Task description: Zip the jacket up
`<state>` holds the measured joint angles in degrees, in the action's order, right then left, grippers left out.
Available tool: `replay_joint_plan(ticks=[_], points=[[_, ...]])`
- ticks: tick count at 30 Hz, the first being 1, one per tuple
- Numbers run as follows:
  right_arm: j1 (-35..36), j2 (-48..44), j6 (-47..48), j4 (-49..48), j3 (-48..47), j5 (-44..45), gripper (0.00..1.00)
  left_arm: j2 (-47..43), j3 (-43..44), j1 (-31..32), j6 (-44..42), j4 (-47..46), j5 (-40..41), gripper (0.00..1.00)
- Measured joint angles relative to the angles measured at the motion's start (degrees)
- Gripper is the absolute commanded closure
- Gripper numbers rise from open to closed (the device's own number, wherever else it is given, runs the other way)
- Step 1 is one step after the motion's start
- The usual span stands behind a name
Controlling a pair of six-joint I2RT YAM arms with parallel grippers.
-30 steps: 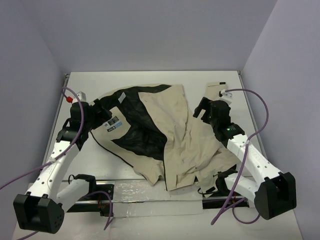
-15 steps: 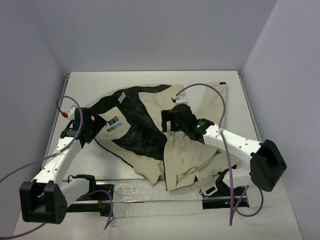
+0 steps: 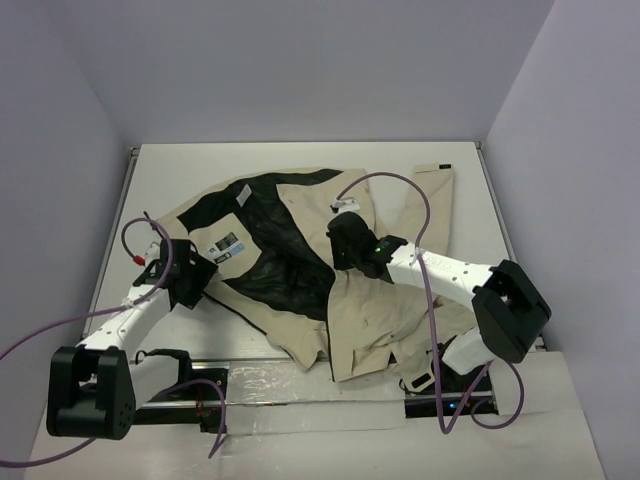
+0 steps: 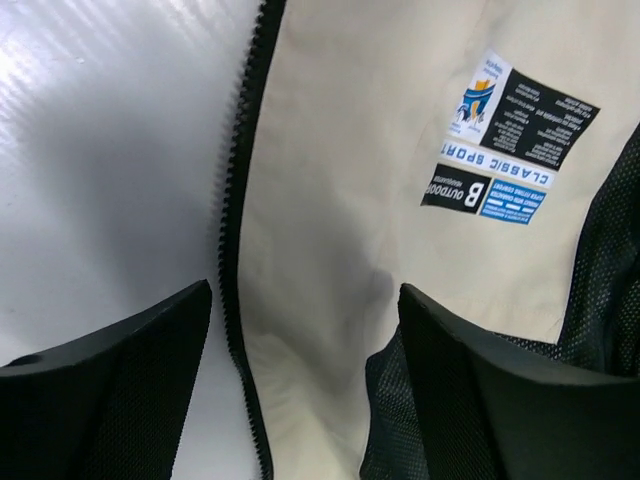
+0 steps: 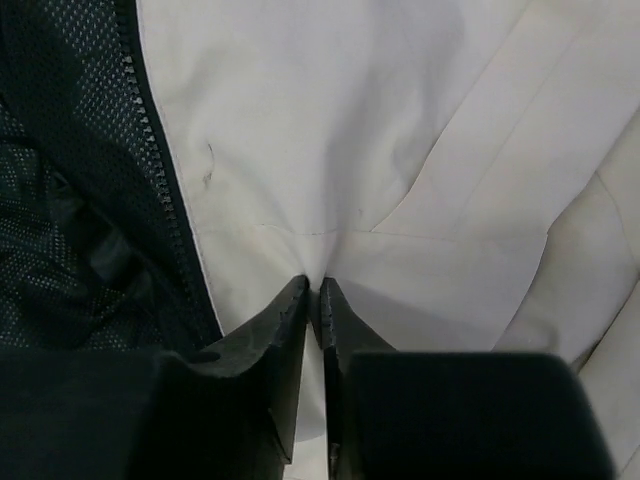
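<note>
Right claw (image 5: 313, 290) first: we see its two fingers squeezed almost together on a small fold of beige cloth, with creases fanning out from the pinch. Left claw (image 4: 305, 300) is spread wide and grips nothing. We cannot tell whether its tips touch the cloth.

We see a glossy white counter (image 3: 300, 160) boxed in by plain pale lilac walls (image 3: 300, 70) at the far edge and both sides. The arms rise from the near edge, and purple cables (image 3: 400, 185) loop off them.

The jacket (image 3: 365, 310) lies spread open over the middle of the counter with its black mesh lining (image 3: 270, 270) facing up. One sleeve (image 3: 435, 200) reaches toward the far right corner, and the hem is bunched near the near edge. The right claw holds the beige front panel near the middle of the counter, just beside that panel's dark zipper teeth (image 5: 160, 160), with mesh beyond them. The left claw sits over the jacket's other front edge, toward the left edge of the counter. One finger is over bare counter and the other over mesh. Between them run the zipper teeth and a strip of beige facing, and a printed label (image 4: 510, 135) lies just past the fingertips.
</note>
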<state>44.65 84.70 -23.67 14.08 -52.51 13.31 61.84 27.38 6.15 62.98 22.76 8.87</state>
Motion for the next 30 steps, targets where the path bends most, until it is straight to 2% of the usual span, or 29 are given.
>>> replay_joint_plan(ticks=[1,3,5,7,8,12,17,19,20,22,24,25,26,30], points=[[0.0,0.0,-0.2,0.0,0.0,0.3,1.0,0.7,0.0,0.0,0.0,-0.9,0.0,0.36],[0.0,-0.2,-0.8,0.1,0.0,1.2,1.0,2.0,0.0,0.0,0.0,-2.5,0.0,0.54],[-0.2,-0.6,-1.2,0.1,0.0,1.8,1.0,3.4,0.0,0.0,-0.1,-4.1,0.0,0.78],[-0.6,-1.5,-1.2,0.3,0.0,2.1,1.0,6.2,0.0,0.0,-0.1,-6.8,-0.2,0.97],[-1.0,-2.2,-1.2,0.4,0.0,2.2,1.0,8.4,0.2,0.0,-0.2,-8.1,-0.3,1.0],[-4.1,-5.4,-0.7,1.5,-0.8,2.9,1.0,15.5,5.5,-0.2,-1.0,-8.8,-0.1,1.0],[-11.1,-9.5,0.6,2.8,-3.3,2.3,1.0,19.6,18.6,-0.4,-5.1,-1.7,4.2,1.0],[-13.2,-11.6,1.0,3.4,-3.9,1.9,0.92,20.0,25.1,-0.8,-7.1,0.5,6.2,1.0],[-13.8,-12.5,1.1,3.6,-4.1,1.9,0.91,20.0,28.0,-1.0,-8.0,1.0,7.2,1.0],[-14.1,-12.8,1.4,4.6,-5.3,0.5,0.55,20.0,32.8,-1.5,-10.0,2.2,8.5,1.0],[-14.0,-11.7,1.9,5.2,-6.6,-0.4,0.22,19.9,35.6,-1.7,-11.7,2.5,8.8,1.0],[-14.0,-10.9,2.0,5.5,-6.9,-0.6,0.14,19.7,36.3,-1.8,-12.5,2.5,8.9,1.0],[-14.2,-10.1,1.9,6.0,-7.0,-0.8,0.1,19.5,36.4,-1.8,-13.2,2.6,8.8,1.0],[-19.4,-8.5,0.0,7.9,-5.3,-3.0,0.06,17.8,34.6,-1.8,-15.0,2.9,8.2,1.0]])
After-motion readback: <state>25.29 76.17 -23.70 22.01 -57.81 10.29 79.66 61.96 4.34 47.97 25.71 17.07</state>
